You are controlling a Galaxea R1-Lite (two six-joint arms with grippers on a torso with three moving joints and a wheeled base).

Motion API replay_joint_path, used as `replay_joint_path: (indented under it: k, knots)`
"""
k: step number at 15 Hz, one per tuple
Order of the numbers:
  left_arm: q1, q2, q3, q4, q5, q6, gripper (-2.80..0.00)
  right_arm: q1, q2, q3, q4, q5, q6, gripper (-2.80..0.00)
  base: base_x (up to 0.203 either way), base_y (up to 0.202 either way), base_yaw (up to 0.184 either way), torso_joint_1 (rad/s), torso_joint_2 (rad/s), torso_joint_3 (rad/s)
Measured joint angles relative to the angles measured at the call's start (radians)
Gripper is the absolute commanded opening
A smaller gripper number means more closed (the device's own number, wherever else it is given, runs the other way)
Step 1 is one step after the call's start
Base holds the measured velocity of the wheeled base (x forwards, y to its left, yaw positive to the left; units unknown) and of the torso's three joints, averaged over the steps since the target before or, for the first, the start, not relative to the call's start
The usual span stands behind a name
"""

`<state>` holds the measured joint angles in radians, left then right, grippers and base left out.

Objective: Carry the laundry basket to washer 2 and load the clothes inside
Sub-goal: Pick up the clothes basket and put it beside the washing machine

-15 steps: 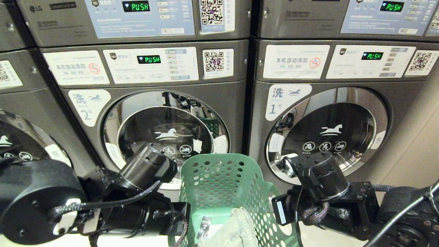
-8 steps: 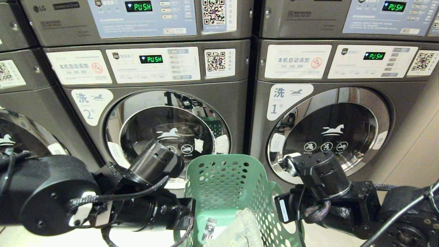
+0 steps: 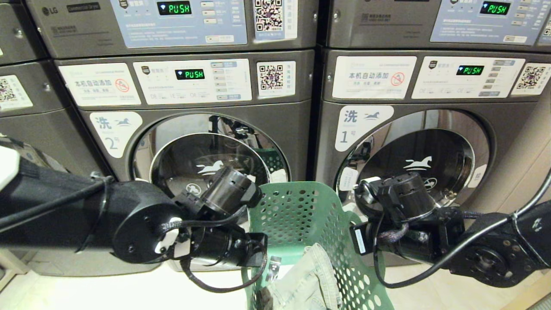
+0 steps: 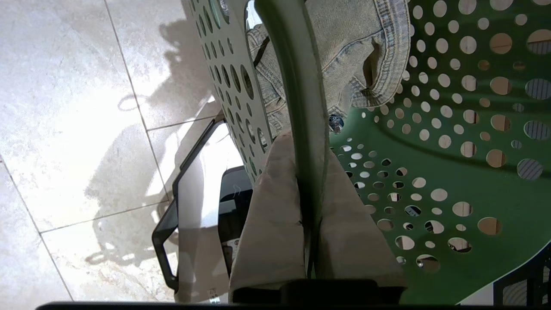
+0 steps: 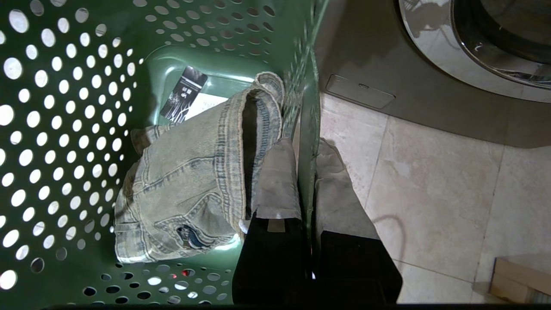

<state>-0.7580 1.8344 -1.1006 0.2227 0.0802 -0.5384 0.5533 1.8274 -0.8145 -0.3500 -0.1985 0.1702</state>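
The green perforated laundry basket [image 3: 301, 215] hangs between my two arms, in front of the gap between the two washers. My left gripper [image 4: 305, 146] is shut on the basket's left rim [image 4: 301, 86]. On the opposite rim [image 5: 308, 107] my right gripper [image 5: 306, 144] is shut as well. The clothes, faded jeans [image 5: 181, 185], lie in the basket's bottom [image 3: 308, 280] [image 4: 340, 56] beside a black tag [image 5: 184, 92]. Washer 2 [image 3: 114, 131] stands ahead on the left with its round glass door [image 3: 206, 165] closed.
Washer 1 [image 3: 413, 163] stands to the right, door closed, and a third washer [image 3: 26, 129] at the left edge. Stacked machines above show green PUSH displays [image 3: 174, 7]. Pale tiled floor [image 5: 430, 193] lies below, with a cardboard box [image 5: 521, 275] on it.
Both arms have reached forward and lowered the basket; it now sits higher and further right in the head view, and more of the jeans shows. The camera shifted slightly.
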Motion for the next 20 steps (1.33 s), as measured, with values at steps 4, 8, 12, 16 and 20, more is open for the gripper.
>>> replay_joint_path:
  k: [4, 8, 12, 16, 20]
  knots:
    - [-0.002, 0.09, -0.099, -0.002, 0.002, 0.0, -2.8, -0.044, 0.038, -0.025, 0.0, 0.0, -0.006, -2.8, 0.0, 0.0, 0.0, 0.0, 0.0, 0.0]
    - [-0.002, 0.184, -0.207, -0.002, 0.002, 0.016, -2.8, -0.099, 0.079, -0.035, -0.058, 0.0, -0.027, -2.8, 0.0, 0.0, 0.0, 0.0, 0.0, 0.0]
    - [-0.003, 0.27, -0.287, -0.001, 0.002, 0.026, -2.8, -0.141, 0.126, -0.039, -0.071, 0.007, -0.059, -2.8, 0.0, 0.0, 0.0, 0.0, 0.0, 0.0]
    - [-0.003, 0.339, -0.327, -0.002, 0.002, 0.026, -2.8, -0.151, 0.183, -0.042, -0.142, 0.007, -0.061, -2.8, 0.0, 0.0, 0.0, 0.0, 0.0, 0.0]
    - [-0.003, 0.398, -0.333, -0.068, 0.004, 0.026, -2.8, -0.152, 0.244, -0.03, -0.215, 0.006, -0.063, -2.8, 0.0, 0.0, 0.0, 0.0, 0.0, 0.0]
